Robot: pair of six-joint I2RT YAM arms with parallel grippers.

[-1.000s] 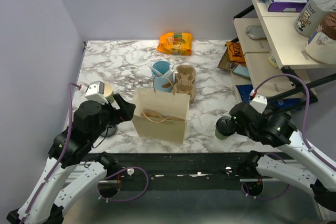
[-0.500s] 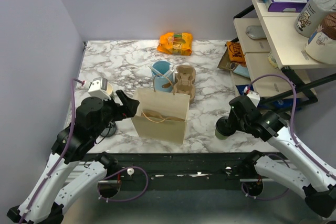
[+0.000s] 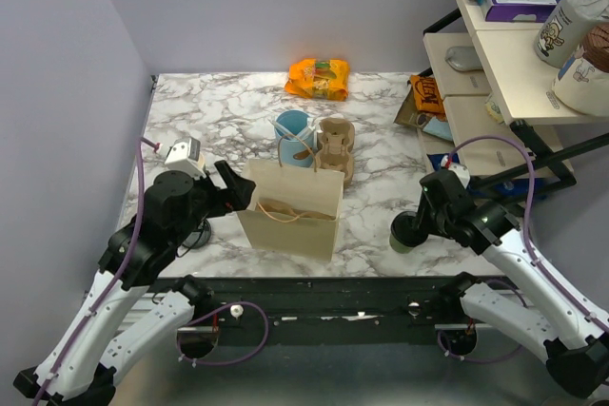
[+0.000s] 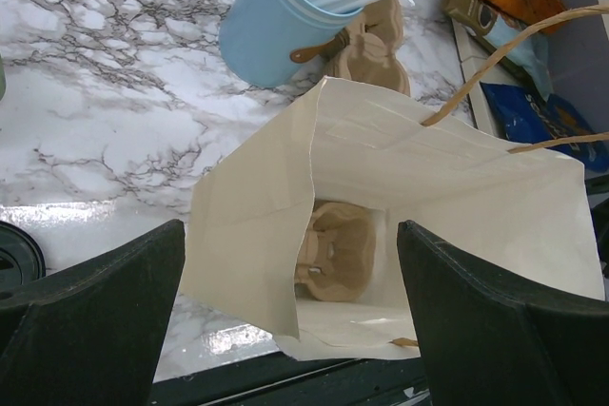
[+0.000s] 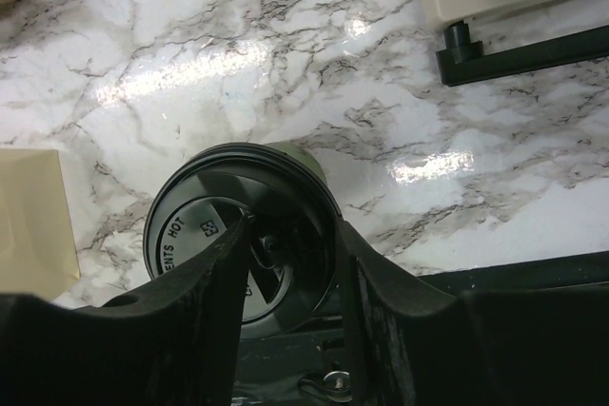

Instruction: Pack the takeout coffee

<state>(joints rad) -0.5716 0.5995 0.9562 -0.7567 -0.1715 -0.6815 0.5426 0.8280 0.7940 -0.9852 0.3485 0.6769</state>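
The takeout coffee [image 3: 403,233] stands near the table's front edge, right of the tan paper bag [image 3: 290,216]; its round black lid [image 5: 205,235] faces up. My right gripper [image 5: 290,230] hovers right over it, partly closed: one finger lies over the lid's middle, the other at its right rim, with a gap still between them. In the top view the right gripper [image 3: 421,223] covers the cup's far side. My left gripper [image 4: 290,230] is wide open at the bag's [image 4: 457,178] mouth, holding nothing. A brown pulp carrier [image 4: 338,244] lies inside the bag.
A light-blue cup [image 3: 292,130] with straws and a pulp cup carrier [image 3: 335,145] stand behind the bag. An orange packet [image 3: 319,76] lies at the back. A cream shelf unit [image 3: 495,73] borders the right side. A black round lid [image 4: 14,259] sits under the left arm.
The right gripper's jaws have narrowed over the coffee lid and the arm has drawn in over the cup. The left gripper has shifted slightly toward the bag, still wide open.
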